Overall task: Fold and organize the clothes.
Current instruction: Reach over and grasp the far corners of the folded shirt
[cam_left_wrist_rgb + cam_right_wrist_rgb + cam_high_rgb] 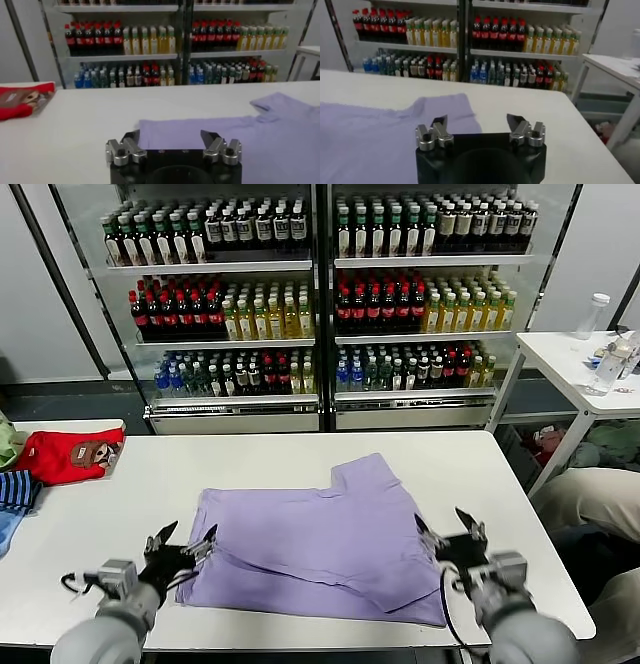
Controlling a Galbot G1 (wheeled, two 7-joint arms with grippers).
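The lavender T-shirt (pixel 320 539) lies partly folded on the white table (pixel 250 459), plain side up, one sleeve pointing to the far side. My left gripper (pixel 182 542) is open and empty at the shirt's near left corner. My right gripper (pixel 444 529) is open and empty at the shirt's near right edge. In the left wrist view the shirt (pixel 240 137) spreads beyond the open left gripper (pixel 171 136). In the right wrist view the shirt (pixel 375 135) lies to one side of the open right gripper (pixel 476 121).
A red garment with a cartoon face (pixel 72 454) and a blue striped garment (pixel 15 492) lie at the table's left end. Drink coolers (pixel 320 294) stand behind the table. A second white table (pixel 580 359) with bottles stands at the right.
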